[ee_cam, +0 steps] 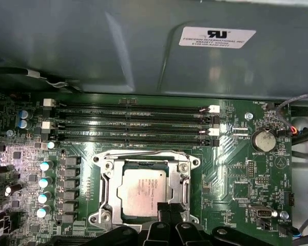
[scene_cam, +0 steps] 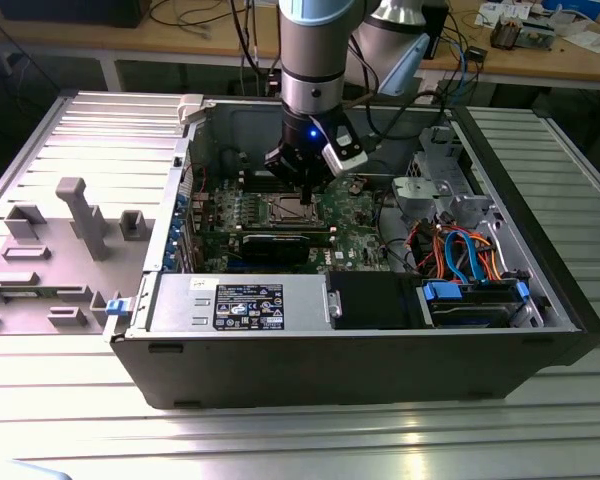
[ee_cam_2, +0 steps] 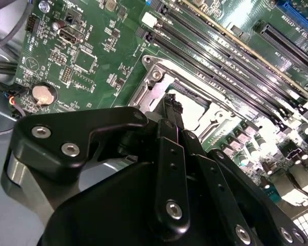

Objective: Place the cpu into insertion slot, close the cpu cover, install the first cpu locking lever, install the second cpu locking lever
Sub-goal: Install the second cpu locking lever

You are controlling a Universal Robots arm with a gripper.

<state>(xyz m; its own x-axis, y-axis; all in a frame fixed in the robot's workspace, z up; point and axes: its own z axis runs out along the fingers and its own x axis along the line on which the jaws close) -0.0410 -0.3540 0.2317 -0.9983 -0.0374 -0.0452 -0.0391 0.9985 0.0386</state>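
The cpu point(ee_cam: 142, 187) is being seen seated in the insertion slot point(ee_cam: 107, 190), just below the long black memory slots point(ee_cam: 133, 123) on the green motherboard point(ee_cam: 236, 174). The cpu cover point(ee_cam: 146, 163) is judged to be lying closed around the chip, though whether either locking lever is being latched cannot be told. The gripper point(ee_cam: 166, 211) is being held at the socket's near edge, fingers drawn together on nothing visible. A white label point(ee_cam: 217, 37) is being shown on the case wall; its print is not being read off.
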